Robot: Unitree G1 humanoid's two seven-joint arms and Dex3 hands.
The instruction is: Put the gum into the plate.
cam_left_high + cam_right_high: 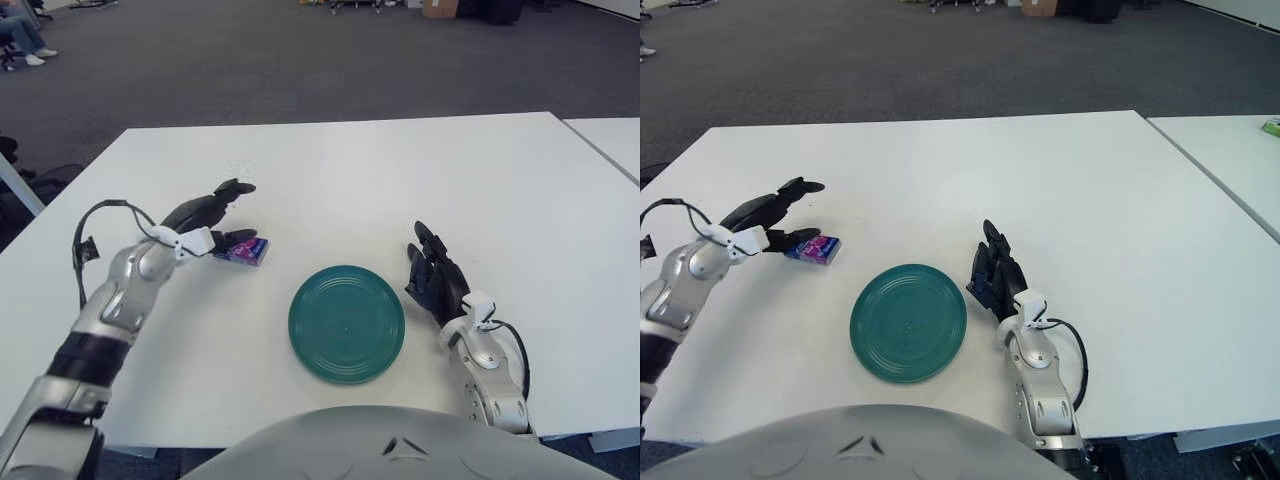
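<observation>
Left eye view: the left robot hand (pixel 212 212) reaches over the white surface (pixel 330 160), fingers spread, one above and one just beside the gum (pixel 246 250), holding nothing. The gum, a small purple-blue pack, lies flat at the plate's 10 o'clock, apart from it. The green plate (pixel 346 323) sits centrally. The right robot hand (pixel 436 280), at the plate's 3 o'clock, has relaxed fingers and holds nothing.
</observation>
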